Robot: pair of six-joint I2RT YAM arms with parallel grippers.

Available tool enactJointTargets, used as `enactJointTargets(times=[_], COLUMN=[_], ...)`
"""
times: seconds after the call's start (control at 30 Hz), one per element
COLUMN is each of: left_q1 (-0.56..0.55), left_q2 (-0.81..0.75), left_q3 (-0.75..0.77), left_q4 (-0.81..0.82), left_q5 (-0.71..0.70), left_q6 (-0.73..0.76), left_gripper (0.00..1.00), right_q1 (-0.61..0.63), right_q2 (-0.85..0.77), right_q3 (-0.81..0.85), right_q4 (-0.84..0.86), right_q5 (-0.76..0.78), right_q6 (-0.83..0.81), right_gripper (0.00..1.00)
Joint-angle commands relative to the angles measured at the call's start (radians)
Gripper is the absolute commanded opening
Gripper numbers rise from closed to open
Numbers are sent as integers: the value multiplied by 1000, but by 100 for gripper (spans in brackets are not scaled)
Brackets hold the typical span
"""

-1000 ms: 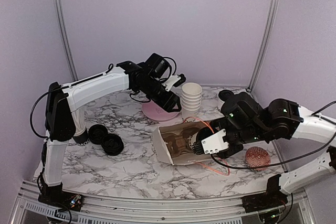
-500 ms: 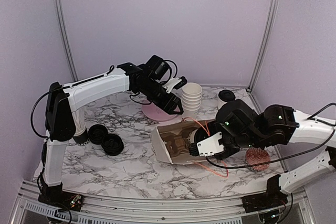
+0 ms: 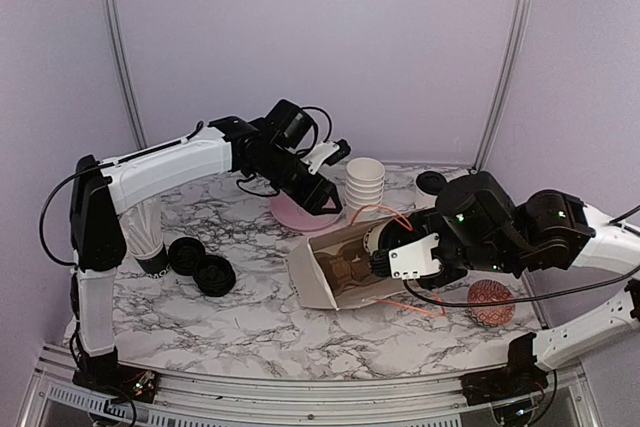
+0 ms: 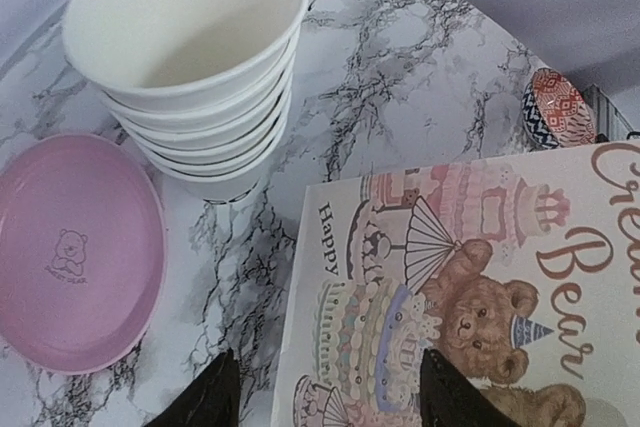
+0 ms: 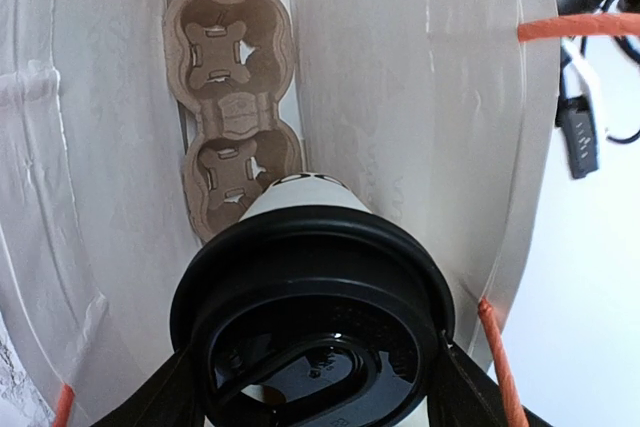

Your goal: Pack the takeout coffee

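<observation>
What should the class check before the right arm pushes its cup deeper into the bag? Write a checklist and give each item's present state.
1. Grip: the right gripper has a finger on each side of the cup, just under its black lid. Ok.
2. Lid seated on the cup: ok.
3. Cardboard carrier at the bottom of the bag: both slots are empty. Ok.
4. Cup lined up with the nearer slot: cannot tell, because the cup hides part of it.
5. Bag steadied: not ok. The left gripper hovers open over its printed side, holding nothing.
</observation>
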State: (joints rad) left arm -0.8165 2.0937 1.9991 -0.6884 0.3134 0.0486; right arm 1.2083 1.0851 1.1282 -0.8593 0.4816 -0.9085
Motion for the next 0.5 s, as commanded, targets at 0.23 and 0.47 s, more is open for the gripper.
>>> enactJointTargets(times=[0.23, 0.47], left_q1=[-36, -193], left_q2=[-671, -626], left_q3=[-490, -416], left_q4=[327, 323], left_q5=[70, 89], left_q6=[313, 391], left_gripper=[66, 68], right_q1=[5, 5], right_q2=[-32, -16], right_q3=[-16, -13], right_q4=[32, 44], right_q5=[19, 15], right_q6=[12, 13], right_gripper=[53, 53])
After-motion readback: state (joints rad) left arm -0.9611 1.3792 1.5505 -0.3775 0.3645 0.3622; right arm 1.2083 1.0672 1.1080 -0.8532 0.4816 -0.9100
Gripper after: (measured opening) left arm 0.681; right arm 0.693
